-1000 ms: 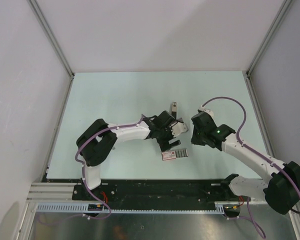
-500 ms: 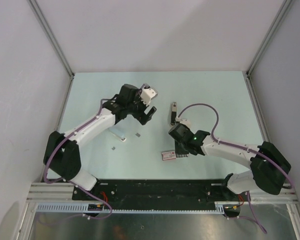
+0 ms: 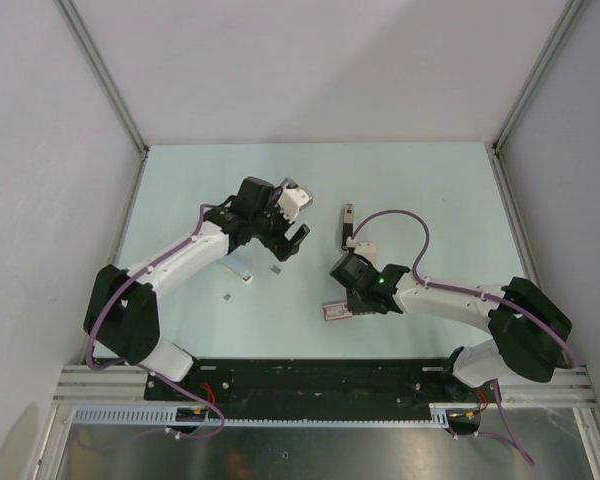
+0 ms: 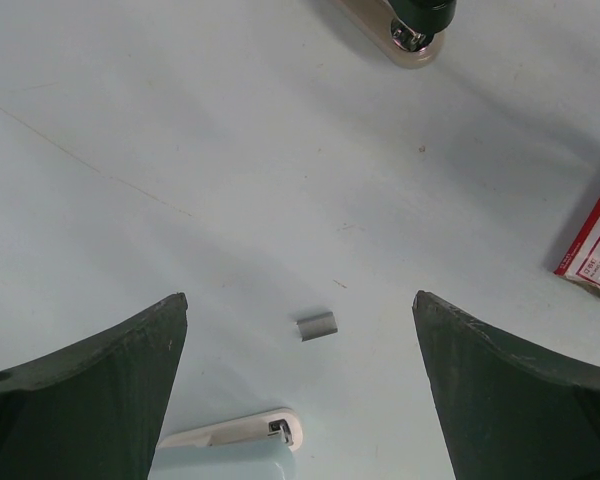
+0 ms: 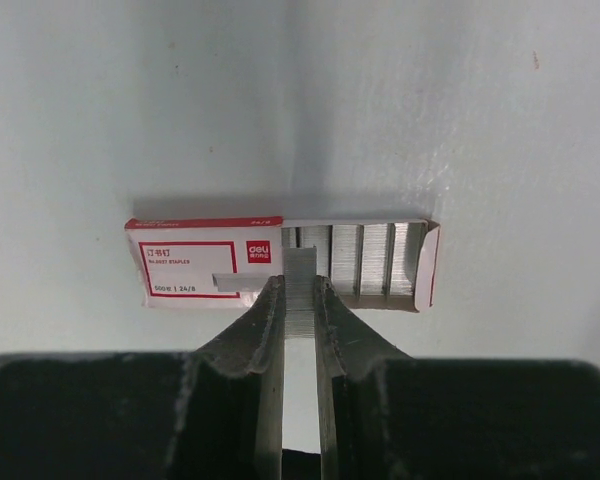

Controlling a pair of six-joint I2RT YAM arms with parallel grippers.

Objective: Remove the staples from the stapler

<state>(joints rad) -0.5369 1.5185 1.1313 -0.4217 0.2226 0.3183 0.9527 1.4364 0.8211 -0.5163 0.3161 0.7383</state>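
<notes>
The slim black stapler (image 3: 347, 224) lies on the table behind my right wrist; its beige-based end shows at the top of the left wrist view (image 4: 412, 38). My right gripper (image 3: 352, 297) (image 5: 300, 285) is shut on a silvery strip of staples (image 5: 300, 268), held just over the open pink-and-grey packet (image 5: 280, 265) (image 3: 340, 310). My left gripper (image 3: 291, 240) (image 4: 300, 297) is open and empty above the table. A short loose strip of staples (image 4: 317, 325) (image 3: 275, 270) lies between its fingers, below them.
A pale white and light-blue piece (image 4: 240, 432) (image 3: 242, 274) lies near the loose strip. Another tiny grey bit (image 3: 227, 296) lies to its left. The packet's corner shows at the right edge of the left wrist view (image 4: 595, 250). Frame rails edge the table.
My left arm swung from the centre to the back left. My right arm came in and down onto the packet. Loose bits now show on the table.
</notes>
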